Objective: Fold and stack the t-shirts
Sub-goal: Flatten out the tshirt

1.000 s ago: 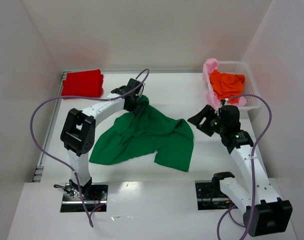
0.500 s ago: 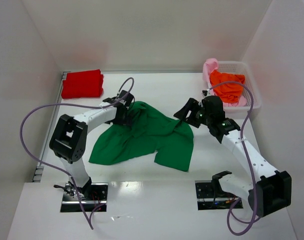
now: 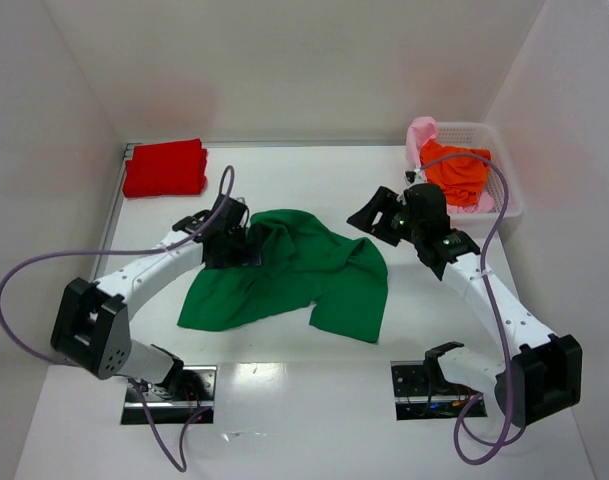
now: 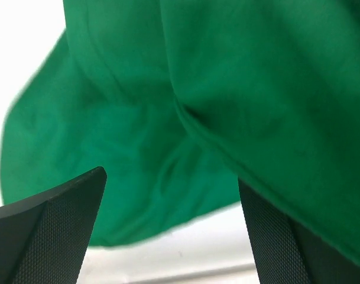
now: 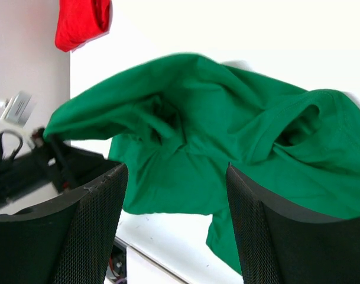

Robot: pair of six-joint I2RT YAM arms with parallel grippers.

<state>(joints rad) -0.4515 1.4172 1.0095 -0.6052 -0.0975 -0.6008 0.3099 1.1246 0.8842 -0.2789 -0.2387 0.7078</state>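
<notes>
A dark green t-shirt (image 3: 294, 275) lies crumpled in the middle of the table. My left gripper (image 3: 248, 245) is open at its upper left edge, over the cloth (image 4: 227, 89), with nothing between its fingers (image 4: 171, 177). My right gripper (image 3: 370, 217) hangs open just above the shirt's upper right corner, looking down on the green folds (image 5: 215, 118); its jaws (image 5: 175, 171) are empty. A folded red t-shirt (image 3: 165, 168) (image 5: 82, 21) rests at the far left. The orange t-shirt (image 3: 457, 172) and the pale pink t-shirt (image 3: 420, 135) lie bunched in the basket.
The white mesh basket (image 3: 502, 160) stands at the far right against the side wall. White walls close in the table on three sides. Purple cables (image 3: 44, 262) loop off both arms. The left arm (image 5: 26, 168) shows in the right wrist view.
My left gripper has pulled back left and nearer along the shirt's edge, its jaws widening. My right gripper has swung left, away from the basket, toward the green shirt's right corner.
</notes>
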